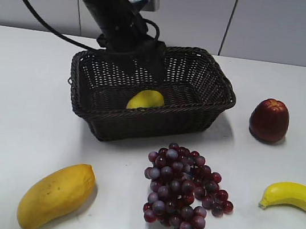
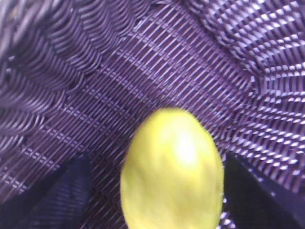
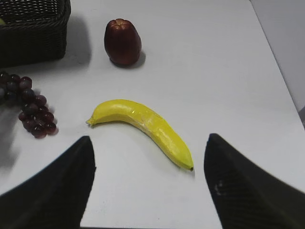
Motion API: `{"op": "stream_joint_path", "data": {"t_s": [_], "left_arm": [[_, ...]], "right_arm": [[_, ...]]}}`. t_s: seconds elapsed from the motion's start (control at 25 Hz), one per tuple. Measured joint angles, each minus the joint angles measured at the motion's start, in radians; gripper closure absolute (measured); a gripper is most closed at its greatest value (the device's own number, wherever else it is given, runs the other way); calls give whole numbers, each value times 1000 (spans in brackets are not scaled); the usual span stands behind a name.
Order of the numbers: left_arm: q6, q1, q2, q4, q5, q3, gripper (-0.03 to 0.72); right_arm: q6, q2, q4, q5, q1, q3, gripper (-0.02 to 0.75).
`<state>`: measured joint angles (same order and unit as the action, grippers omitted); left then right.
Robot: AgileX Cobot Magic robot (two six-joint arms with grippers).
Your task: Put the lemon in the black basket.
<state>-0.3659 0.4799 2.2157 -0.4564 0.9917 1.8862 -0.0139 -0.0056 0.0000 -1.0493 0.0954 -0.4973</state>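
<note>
The lemon [image 1: 146, 99] is sitting inside the black basket [image 1: 197, 107], near the middle of its floor and close to the near wall, so the main part of the task is looking done. What is remaining, by my judgement, is only for the left arm to be lifting clear of the basket without knocking the fruit.

The left gripper [image 2: 157, 191] is reaching down into the basket from the far left side. In the left wrist view its two dark fingers [image 2: 57, 195] are standing wide on either side of the lemon with woven floor showing in the gaps, so the claw is spread open and is not gripping the fruit. Whether the lemon is resting fully on the floor is hard to tell from that blurred close view, but the exterior view is showing it low in the basket.

The lemon is looking small, rounded and pale yellow-green, egg-shaped with a bright shine on top; its skin detail is too blurred to read.

The right gripper [image 3: 148, 186] is hanging over the right part of the table with its fingers spread apart and nothing between them, above the banana [image 3: 143, 129].
</note>
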Motion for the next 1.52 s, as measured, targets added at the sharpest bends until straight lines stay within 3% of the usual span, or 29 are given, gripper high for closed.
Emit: {"op": "stream_joint_path", "data": {"t_s": [0.28, 0.44, 0.6, 0.88, 1.28, 1.52], "left_arm": [[49, 0, -23, 30, 206, 253, 49], [98, 0, -131, 68, 218, 273, 78], [154, 0, -276, 186, 221, 242, 94], [236, 0, -579, 324, 225, -77, 97], [327, 0, -1041, 342, 230, -712, 99], [337, 0, -1307, 356, 232, -1000, 99]], "right_arm": [[0, 0, 6, 0, 0, 0, 155], [0, 0, 0, 0, 0, 0, 155], [0, 0, 6, 0, 0, 0, 155], [0, 0, 6, 0, 0, 0, 155], [0, 0, 6, 0, 0, 0, 155], [0, 0, 6, 0, 0, 0, 155]]}}
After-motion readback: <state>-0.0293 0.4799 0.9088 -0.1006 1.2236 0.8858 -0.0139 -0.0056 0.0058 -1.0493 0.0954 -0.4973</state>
